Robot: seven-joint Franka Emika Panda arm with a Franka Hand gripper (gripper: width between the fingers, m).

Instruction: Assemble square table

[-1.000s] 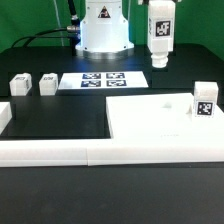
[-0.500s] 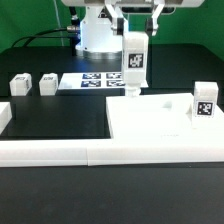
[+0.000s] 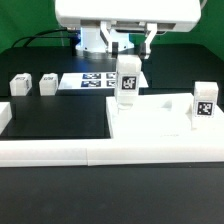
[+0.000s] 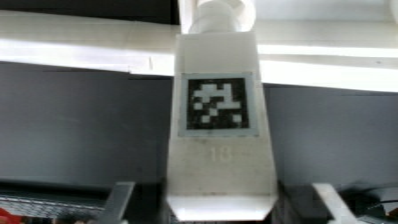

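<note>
My gripper (image 3: 131, 50) is shut on the top of a white leg (image 3: 127, 82) with a black-and-white tag, which it holds upright. The leg's lower end meets the far left corner of the white square tabletop (image 3: 150, 128); I cannot tell whether it sits in a socket. A second tagged leg (image 3: 204, 103) stands upright at the tabletop's right side. Two more legs (image 3: 19, 84) (image 3: 47, 83) lie on the black table at the exterior view's left. In the wrist view the held leg (image 4: 217, 120) fills the middle, running away from my gripper (image 4: 231, 197), whose fingers (image 4: 128, 203) flank it.
The marker board (image 3: 95, 79) lies flat behind the tabletop, left of the held leg. A long white rail (image 3: 90, 153) runs along the front, and another white piece (image 3: 4, 116) sits at the left edge. The robot base (image 3: 95, 40) stands at the back.
The gripper has carried the leg down and toward the exterior view's left, from high at the back right to the tabletop's far left corner. The other legs have not moved.
</note>
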